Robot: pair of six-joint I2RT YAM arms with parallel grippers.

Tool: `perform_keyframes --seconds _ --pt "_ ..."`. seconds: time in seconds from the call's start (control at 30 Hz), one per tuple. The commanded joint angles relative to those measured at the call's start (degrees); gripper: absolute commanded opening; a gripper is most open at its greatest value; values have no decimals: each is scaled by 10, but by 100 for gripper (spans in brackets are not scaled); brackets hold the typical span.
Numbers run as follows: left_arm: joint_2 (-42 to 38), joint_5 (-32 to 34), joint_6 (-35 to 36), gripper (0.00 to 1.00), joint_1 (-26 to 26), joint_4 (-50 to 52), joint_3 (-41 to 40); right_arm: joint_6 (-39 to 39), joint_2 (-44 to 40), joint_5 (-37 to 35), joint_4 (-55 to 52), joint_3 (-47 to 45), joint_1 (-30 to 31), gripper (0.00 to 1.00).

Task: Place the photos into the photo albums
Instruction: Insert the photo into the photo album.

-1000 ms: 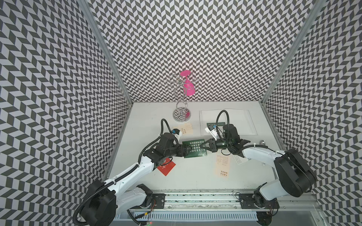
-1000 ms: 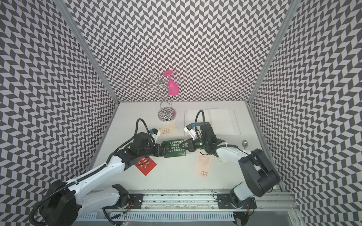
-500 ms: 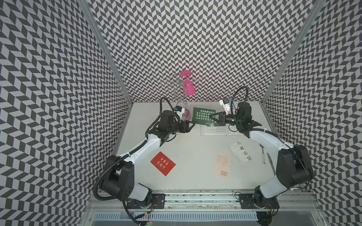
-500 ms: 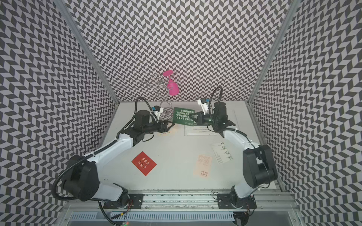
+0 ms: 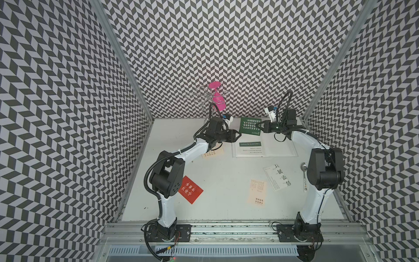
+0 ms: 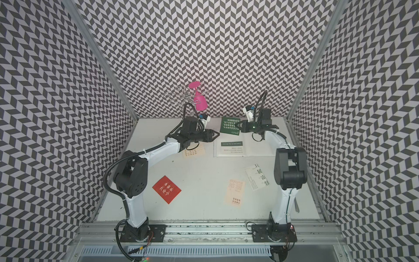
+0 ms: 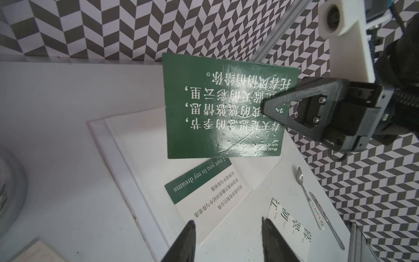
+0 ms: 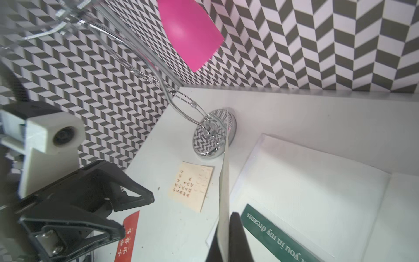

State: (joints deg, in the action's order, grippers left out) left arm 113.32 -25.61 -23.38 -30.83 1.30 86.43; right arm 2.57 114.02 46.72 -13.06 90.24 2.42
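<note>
Left wrist view puts the right gripper up front, its jaws pinched on one short edge of the dark green card, which hangs clear of the table above the far part of the open photo album. The left gripper has its fingers parted with nothing between them; in a top view it sits near the card's free edge, apart from it. On the album page nearer the left arm lies a white card with a green band. Out on the table, a cream card lies partly under the left arm, a red card beside that arm's elbow, a peach card and a white card with black characters nearer the front. A spoon lies by the right arm, and a wire rack holding a pink glass stands at the back wall.
</note>
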Motion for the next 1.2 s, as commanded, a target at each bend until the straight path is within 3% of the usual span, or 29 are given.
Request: perform_keyframes --seconds 0.0,0.13,0.3,0.43,1.17 --pt "41 9 5 43 -10 -2 51 -78 31 -40 -75 53 -3 0" --pt "95 10 2 32 -18 -7 97 -101 69 -46 -104 95 -19 0" --pt "150 -4 -3 11 -20 7 154 -104 99 -35 -120 119 -47 0" --pt "179 2 -1 5 -19 11 184 -122 109 -56 -140 125 -61 0" --pt "313 12 -1 10 -13 58 275 -106 116 -69 -149 132 -128 0"
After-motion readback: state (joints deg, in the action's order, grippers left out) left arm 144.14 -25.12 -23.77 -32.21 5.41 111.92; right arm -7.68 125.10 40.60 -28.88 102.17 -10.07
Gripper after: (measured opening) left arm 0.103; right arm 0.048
